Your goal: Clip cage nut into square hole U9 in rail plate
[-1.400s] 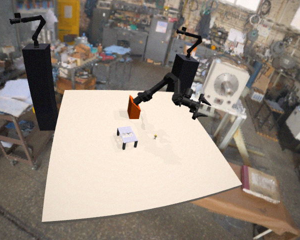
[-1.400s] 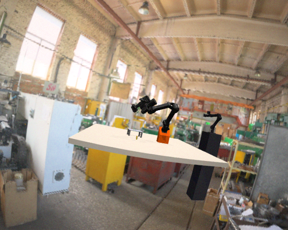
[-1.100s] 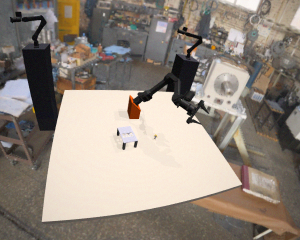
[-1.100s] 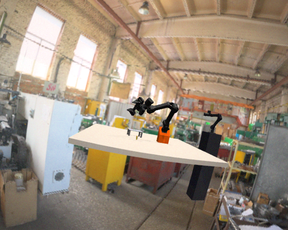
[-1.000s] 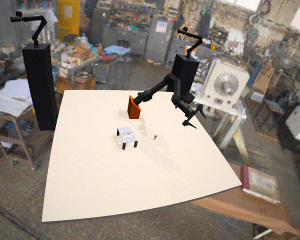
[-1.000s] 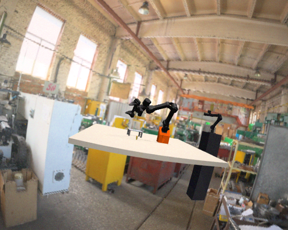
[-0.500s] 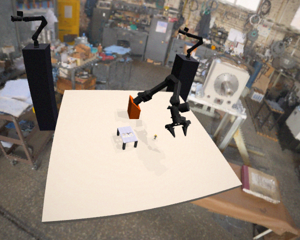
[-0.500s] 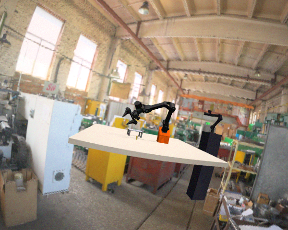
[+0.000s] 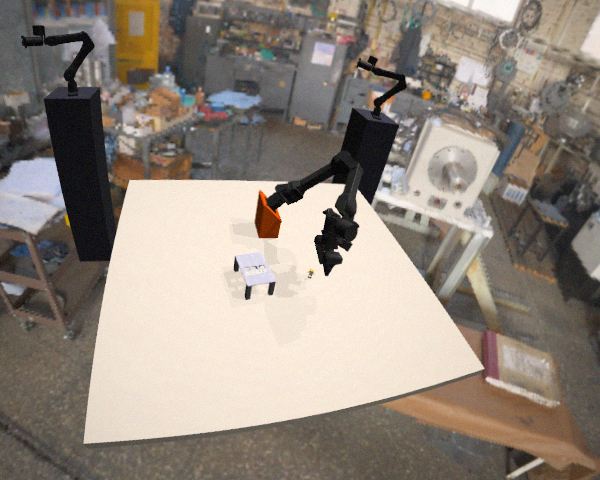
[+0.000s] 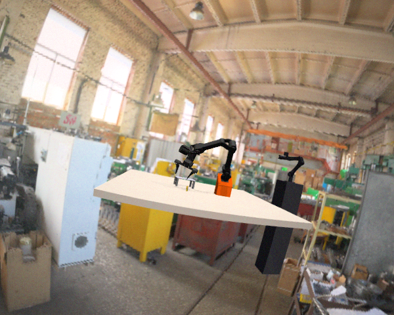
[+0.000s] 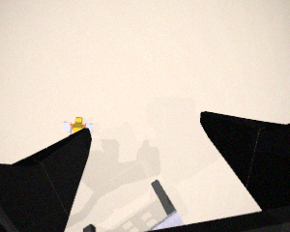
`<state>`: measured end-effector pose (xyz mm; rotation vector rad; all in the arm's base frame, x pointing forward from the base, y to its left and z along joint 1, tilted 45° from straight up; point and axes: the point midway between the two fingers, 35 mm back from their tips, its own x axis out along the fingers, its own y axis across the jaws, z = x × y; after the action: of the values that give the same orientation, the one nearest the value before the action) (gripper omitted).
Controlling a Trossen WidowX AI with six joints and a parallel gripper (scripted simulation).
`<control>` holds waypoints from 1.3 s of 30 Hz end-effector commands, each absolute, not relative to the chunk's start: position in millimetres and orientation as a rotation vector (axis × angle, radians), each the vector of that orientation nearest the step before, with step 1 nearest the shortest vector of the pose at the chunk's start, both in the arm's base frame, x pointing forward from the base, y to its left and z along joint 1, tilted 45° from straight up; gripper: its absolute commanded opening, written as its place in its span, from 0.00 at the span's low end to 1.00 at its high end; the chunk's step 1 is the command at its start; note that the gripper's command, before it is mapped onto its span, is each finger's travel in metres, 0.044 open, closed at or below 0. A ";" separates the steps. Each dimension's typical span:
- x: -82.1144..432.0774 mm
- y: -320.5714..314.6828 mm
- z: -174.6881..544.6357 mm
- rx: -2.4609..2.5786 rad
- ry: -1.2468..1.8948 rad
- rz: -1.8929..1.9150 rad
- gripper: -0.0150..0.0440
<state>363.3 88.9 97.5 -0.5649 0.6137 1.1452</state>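
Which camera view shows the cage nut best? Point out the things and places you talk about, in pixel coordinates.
The wrist view: the cage nut [image 9: 310, 273] [image 10: 187, 188] [image 11: 77, 125] appears largest there, its yellow body and pale wings distinguishable, though a claw finger reaches its edge. Top shows a tiny yellow-and-dark speck beside the rail plate [image 9: 257, 279]; exterior, only a yellow sliver.
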 end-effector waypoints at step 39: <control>309.3 93.5 76.4 -0.216 0.941 1.234 0.46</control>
<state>309.4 89.0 80.2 -0.2227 0.9394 1.2321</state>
